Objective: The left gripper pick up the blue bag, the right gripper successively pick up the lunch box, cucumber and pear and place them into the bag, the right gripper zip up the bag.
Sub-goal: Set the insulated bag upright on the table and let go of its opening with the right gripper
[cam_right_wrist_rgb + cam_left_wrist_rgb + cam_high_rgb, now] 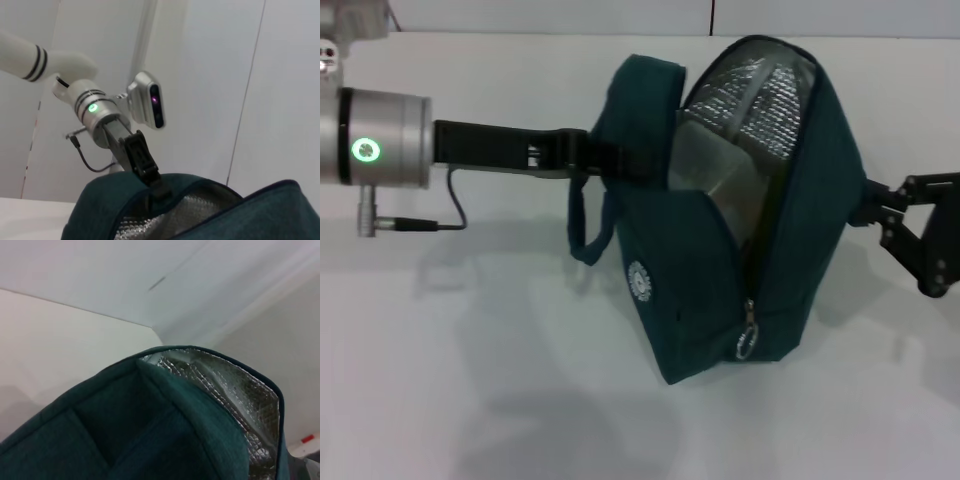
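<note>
The big dark teal cloth bag, the blue bag (720, 290), sits in the middle of the white tabletop (470, 400). It leans a bit to one side. Its top is open, and the shiny silver foil lining (760, 100) shows inside. Down in the opening is a pale grey shape, but I cannot tell what it is. The zip runs down the front edge of the bag. A small metal zip ring (748, 338) hangs near the bottom of it. On the side there is a small white round logo (638, 281), but its writing is too small to read. One loop handle (585, 235) hangs down on the robot's left side of the bag.

The left gripper (598, 155) is black and sits on a round silver wrist with a green light (365, 151). It reaches in from the left, and its fingers are closed on the top rim of the bag. The right wrist view shows this too, with the left gripper (156, 184) pinching the rim just above the foil. There is tiny white writing (533, 153) on it that cannot be read.

The right gripper (872, 200) is all black. It is at the far right side of the bag and touches the cloth there. It is closed on the cloth.

The left wrist view shows the teal cloth (150, 430) up close.
</note>
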You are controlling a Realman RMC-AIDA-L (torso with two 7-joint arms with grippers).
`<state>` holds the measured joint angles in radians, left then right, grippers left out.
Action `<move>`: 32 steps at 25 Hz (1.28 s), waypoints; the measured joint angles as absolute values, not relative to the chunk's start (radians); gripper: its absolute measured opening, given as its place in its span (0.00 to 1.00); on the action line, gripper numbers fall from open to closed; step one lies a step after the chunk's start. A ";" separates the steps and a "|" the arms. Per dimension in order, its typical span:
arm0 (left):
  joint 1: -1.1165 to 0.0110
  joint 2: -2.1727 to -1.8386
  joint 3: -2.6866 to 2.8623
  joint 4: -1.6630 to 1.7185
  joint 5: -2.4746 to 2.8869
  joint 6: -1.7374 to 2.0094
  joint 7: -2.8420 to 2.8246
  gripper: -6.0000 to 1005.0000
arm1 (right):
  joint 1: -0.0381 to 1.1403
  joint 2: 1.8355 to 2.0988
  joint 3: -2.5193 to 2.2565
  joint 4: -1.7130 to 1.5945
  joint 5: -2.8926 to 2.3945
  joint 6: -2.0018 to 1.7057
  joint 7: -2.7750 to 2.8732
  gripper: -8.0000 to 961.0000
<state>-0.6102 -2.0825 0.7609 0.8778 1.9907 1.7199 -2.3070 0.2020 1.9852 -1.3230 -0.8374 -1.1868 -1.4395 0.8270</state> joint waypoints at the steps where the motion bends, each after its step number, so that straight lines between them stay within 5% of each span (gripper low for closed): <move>1: -0.617 -2.083 0.761 0.864 1.991 1.719 -2.301 0.04 | 0.197 1.986 -1.307 -0.838 -1.197 -1.455 0.829 0.09; 32: -0.625 -2.086 0.760 0.707 1.970 1.664 -2.223 0.04 | 0.152 2.003 -1.194 -0.754 -1.266 -1.644 0.734 0.13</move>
